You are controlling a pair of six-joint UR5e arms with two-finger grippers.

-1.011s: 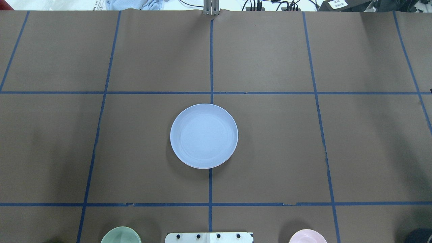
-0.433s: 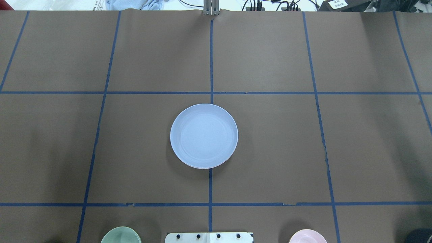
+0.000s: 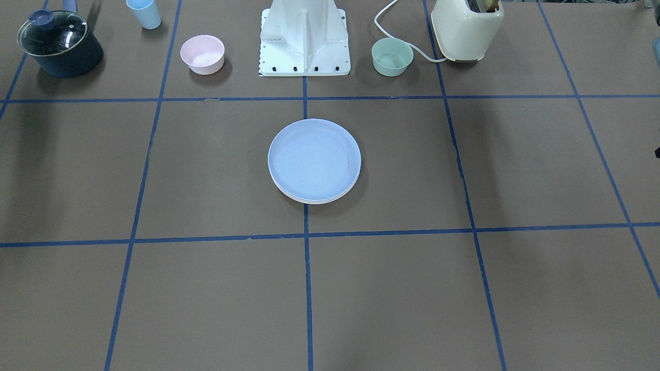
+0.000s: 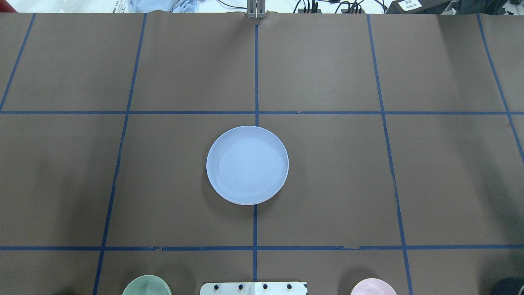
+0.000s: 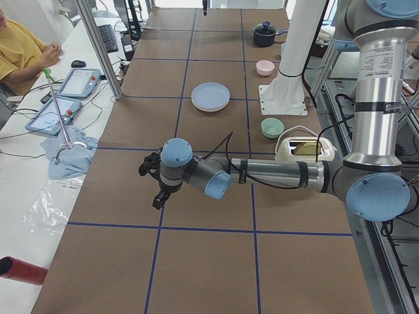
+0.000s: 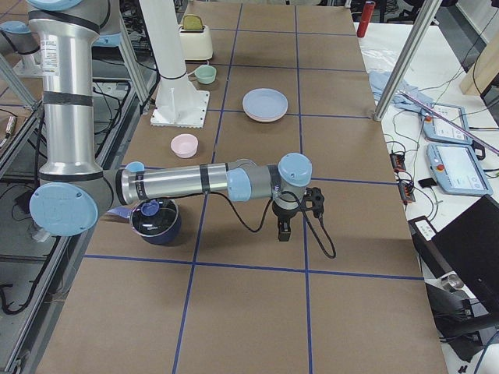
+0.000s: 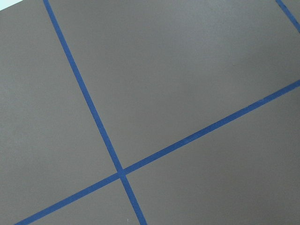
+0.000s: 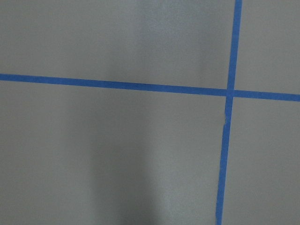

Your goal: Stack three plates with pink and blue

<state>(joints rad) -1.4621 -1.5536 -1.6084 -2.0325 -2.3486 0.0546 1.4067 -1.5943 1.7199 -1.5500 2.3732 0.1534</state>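
**Where tape lines (image 4: 255, 229) cross mid-frame, plates (image 4: 247, 164) sit stacked**

Blue plate (image 3: 313, 157) on top; lower plates (image 3: 315, 201) show only rims in front view. L gripper (image 5: 159, 197) & R gripper (image 6: 282, 228) hang over table (image 5: 216, 261), well apart from stack; open/closed: can't tell.

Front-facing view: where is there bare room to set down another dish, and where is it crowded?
Bare: the squares on either side of the plate stack, and the whole row nearest the camera. Crowded: the strip by the robot base, with pot, cup, pink bowl, mint bowl and toaster.
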